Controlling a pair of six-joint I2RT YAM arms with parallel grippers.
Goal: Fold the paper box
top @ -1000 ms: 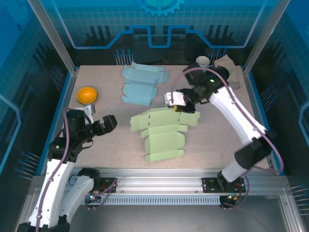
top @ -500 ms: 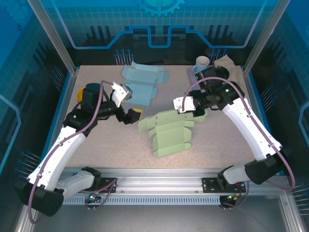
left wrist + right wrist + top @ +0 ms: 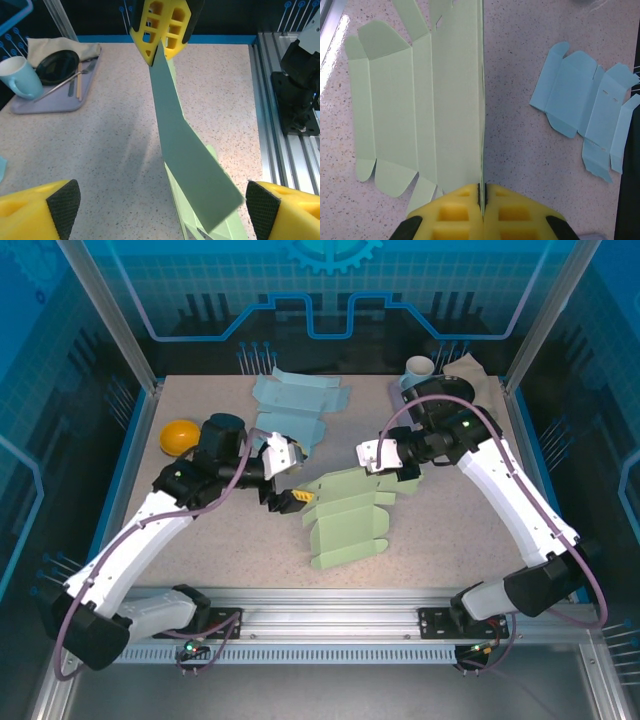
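One shift, left gripper (image 3: 291, 478) nearer green box (image 3: 345, 528)

The top camera looks down from behind the bases over the whole table (image 3: 450, 530). The wrist cameras look close past the left gripper (image 3: 162, 205) and the right gripper (image 3: 482, 192), sharing the green box blank (image 3: 192, 170) ahead.

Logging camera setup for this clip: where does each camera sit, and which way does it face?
Top external: above and behind the bases, looking down on the table; both arms, left gripper and right gripper show.
Left wrist: faces across the table at the right gripper pinching the green box blank; own fingers at bottom corners.
Right wrist: looks down along the blank; own shut fingers at bottom.
Shared: all show the green blank.
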